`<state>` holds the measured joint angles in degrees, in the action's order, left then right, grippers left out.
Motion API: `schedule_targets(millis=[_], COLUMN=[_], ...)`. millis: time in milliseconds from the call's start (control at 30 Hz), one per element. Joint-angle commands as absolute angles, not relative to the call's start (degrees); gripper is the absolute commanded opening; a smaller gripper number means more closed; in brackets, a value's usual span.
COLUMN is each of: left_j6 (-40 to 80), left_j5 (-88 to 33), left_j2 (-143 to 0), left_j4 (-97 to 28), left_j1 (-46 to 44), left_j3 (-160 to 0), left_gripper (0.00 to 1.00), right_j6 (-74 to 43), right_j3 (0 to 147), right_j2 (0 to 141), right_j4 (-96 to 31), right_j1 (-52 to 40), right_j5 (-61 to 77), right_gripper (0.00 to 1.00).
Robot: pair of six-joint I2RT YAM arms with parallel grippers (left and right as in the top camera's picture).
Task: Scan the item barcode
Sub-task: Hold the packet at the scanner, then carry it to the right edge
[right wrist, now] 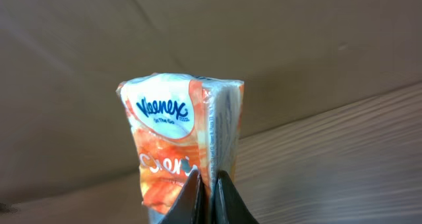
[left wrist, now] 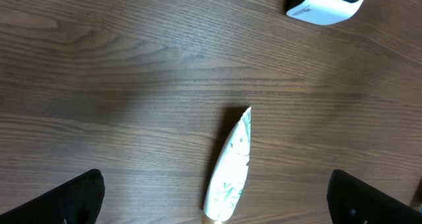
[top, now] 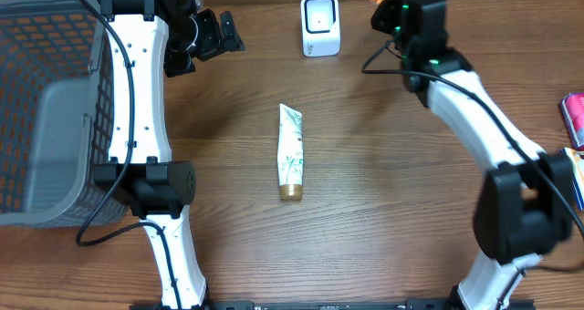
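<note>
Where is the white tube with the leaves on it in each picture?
Overhead: the tube lies in the middle of the table, gold cap toward the bottom edge.
Left wrist: the tube is at bottom centre, flat end pointing up.
Right wrist: not in it; only a tissue pack pinched by the right gripper.
Shared landmark: the white scanner, seen top right in the left wrist view, beyond the tube's flat end.
</note>
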<state>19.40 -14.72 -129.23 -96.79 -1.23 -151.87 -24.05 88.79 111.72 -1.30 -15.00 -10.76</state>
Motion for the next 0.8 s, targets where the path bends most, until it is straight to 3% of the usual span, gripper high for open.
schedule_targets(millis=[0, 200, 300, 467, 767], left_j6=[19.73, 19.73, 19.73, 19.73, 19.73], left_j5=[-14.55, -14.55, -14.55, -14.55, -14.55], left_j2=[-128.64, -128.64, -128.64, -128.64, -128.64], left_j4=[-96.82, -96.82, -96.82, -96.82, -96.82], left_j1=[-1.15, -1.15, -1.15, -1.15, -1.15], left_j3=[-152.29, -152.31, -152.31, -152.31, -152.29], left_gripper=[1.00, 0.99, 1.00, 0.99, 1.00], right_j6=[-2.61, 29.41, 37.28, 44.88, 46.81], right_j3=[96.14, 101.43, 101.41, 101.41, 101.36], right_j2=[118.87, 126.74, 128.35, 129.62, 131.17], right_j4=[-3.42, 0.01, 1.02, 3.84, 3.86], right_j1=[-17.63, -23.14, -25.61, -28.29, -28.86], right_j5=[-23.94, -33.71, -32.73, -29.67, -31.14], right_gripper=[0.04, 0.04, 0.04, 0.04, 0.04])
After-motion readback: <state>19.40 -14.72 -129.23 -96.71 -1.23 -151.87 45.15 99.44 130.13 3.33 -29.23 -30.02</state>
